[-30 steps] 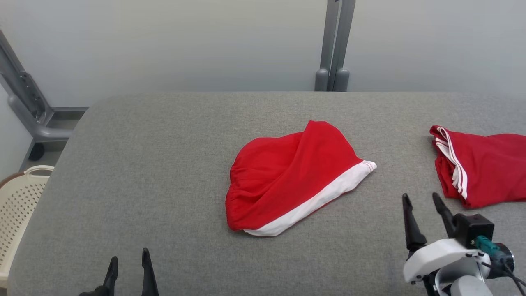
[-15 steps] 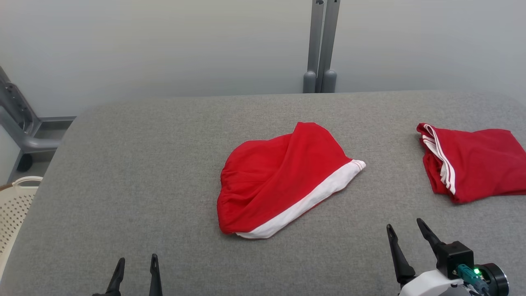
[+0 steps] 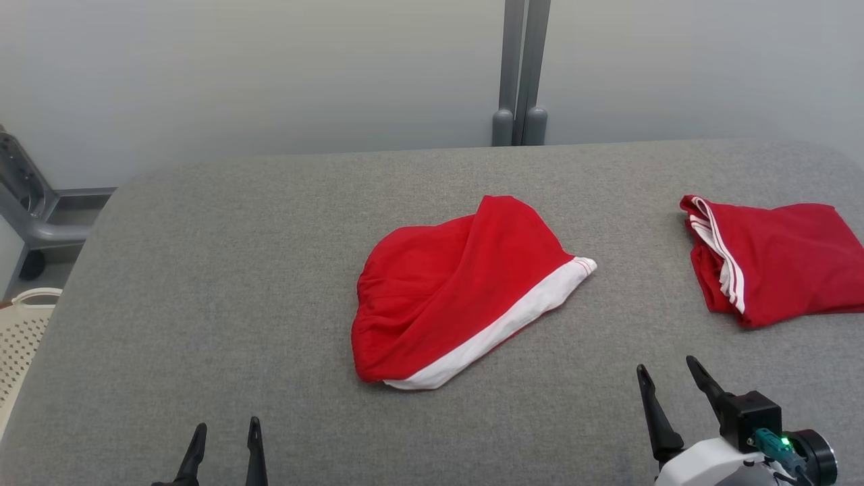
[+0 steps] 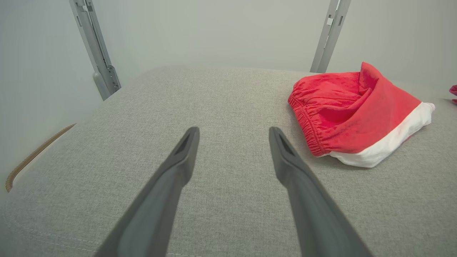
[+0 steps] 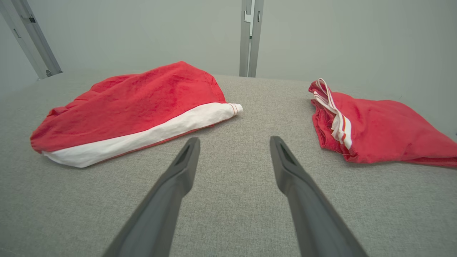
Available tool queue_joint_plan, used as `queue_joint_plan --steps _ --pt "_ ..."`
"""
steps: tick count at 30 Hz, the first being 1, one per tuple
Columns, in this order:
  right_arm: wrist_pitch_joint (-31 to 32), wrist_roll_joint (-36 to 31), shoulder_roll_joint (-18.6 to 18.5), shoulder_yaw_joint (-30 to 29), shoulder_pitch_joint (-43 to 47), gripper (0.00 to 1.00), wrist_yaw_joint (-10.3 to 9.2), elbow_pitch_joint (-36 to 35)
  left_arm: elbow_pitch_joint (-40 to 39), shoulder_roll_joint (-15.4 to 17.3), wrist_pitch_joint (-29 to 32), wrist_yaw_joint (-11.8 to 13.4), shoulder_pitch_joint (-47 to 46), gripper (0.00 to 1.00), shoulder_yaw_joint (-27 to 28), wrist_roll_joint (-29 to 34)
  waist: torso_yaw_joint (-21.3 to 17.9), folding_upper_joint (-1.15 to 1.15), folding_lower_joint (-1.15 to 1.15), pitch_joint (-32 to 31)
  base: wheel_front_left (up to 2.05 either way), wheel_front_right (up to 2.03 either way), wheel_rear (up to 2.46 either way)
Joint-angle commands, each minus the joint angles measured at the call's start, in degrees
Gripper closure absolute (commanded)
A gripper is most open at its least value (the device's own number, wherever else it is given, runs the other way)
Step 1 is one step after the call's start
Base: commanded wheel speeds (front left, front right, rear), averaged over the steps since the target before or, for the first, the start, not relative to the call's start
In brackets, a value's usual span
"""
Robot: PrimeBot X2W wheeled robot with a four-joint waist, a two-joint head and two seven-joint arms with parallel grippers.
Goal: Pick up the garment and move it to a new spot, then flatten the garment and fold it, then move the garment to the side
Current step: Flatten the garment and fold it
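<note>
A crumpled red garment (image 3: pixel 466 290) with a broad white band lies at the middle of the grey padded table (image 3: pixel 236 270); it also appears in the left wrist view (image 4: pixel 357 114) and the right wrist view (image 5: pixel 135 103). My left gripper (image 3: pixel 227 426) stands open at the near edge, left of the garment, its fingers spread over bare cloth (image 4: pixel 234 130). My right gripper (image 3: pixel 667 364) is open too, near and to the right of the garment, apart from it (image 5: pixel 234 140). Neither holds anything.
A second red garment (image 3: pixel 776 270) with thin white stripes lies folded at the table's right side (image 5: pixel 378 125). A beige perforated basket (image 3: pixel 20 331) stands off the left edge. A grey post (image 3: pixel 520 67) rises behind the table, a grey frame (image 3: pixel 27 202) at the back left.
The head camera has shifted, sliding the whole scene a little to the left. My right gripper has drawn back toward the near edge. Both garments lie as before.
</note>
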Motion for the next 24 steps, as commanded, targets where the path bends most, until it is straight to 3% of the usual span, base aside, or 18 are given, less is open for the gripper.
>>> queue_joint_plan --steps 1,9,17,24 --pt "0.3 0.3 -0.1 -0.2 -0.5 0.0 -0.01 -0.1 0.2 0.0 0.0 -0.3 -0.4 0.0 0.2 0.4 0.1 0.0 0.0 0.1 0.0 0.0 0.0" --pt "5.0 -1.2 -0.4 2.9 -4.6 0.0 -0.01 1.7 6.5 0.5 0.1 -3.8 -3.3 0.0 -4.1 1.3 0.2 0.0 0.0 1.0 0.0 0.0 0.0" --pt "13.6 1.1 -5.5 6.4 -15.0 0.0 -0.02 8.3 16.6 0.6 2.7 -5.8 -12.9 0.0 -11.9 4.0 0.5 0.0 0.0 3.6 0.0 0.0 0.0" --pt "16.7 4.4 -9.1 9.7 -25.5 0.0 -0.01 15.5 24.4 0.4 5.3 -6.4 -21.8 0.0 -17.4 4.4 1.1 0.0 0.0 8.3 0.0 0.0 0.0"
